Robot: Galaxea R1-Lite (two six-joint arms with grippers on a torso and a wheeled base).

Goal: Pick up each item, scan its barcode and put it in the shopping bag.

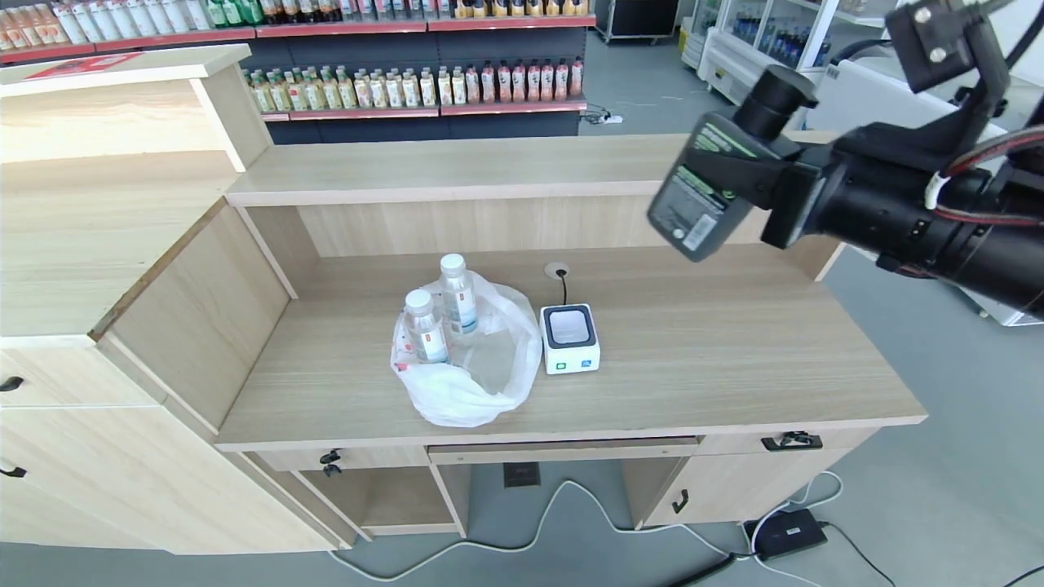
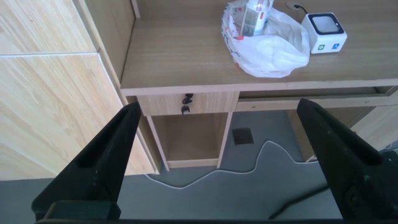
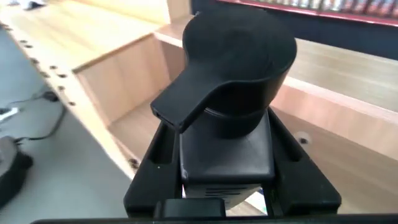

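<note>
I see the right gripper [image 1: 781, 196] raised over the far right part of the surface [image 1: 734, 350], its jaws clamped on a dark bottle [image 1: 708, 194] with a black cap. The bottle is tilted, cap up and away and base toward the middle of the surface. Its label has green stripes on the side and a white patch near the base, but I cannot read any of the print. From the right wrist I look down on the cap, with a jaw on either side of the body below it. The left gripper [image 2: 214, 165] is raised too, in front of the near left edge of the surface, jaws wide apart with nothing between them. The white plastic shopping bag [image 1: 469, 383] sits open in the middle of the surface with two clear bottles [image 1: 425, 326] standing inside. Both have white caps and pale labels with red and blue marks too small for me to read. Just to the bag's right sits the white scanner [image 1: 569, 338], dark window facing up, with two small coloured stickers on its near face. Its black cable [image 1: 562, 287] runs back to a round hole in the surface. Rows of drink bottles fill the red-edged shelves [image 1: 424, 86] at the far side.
</note>
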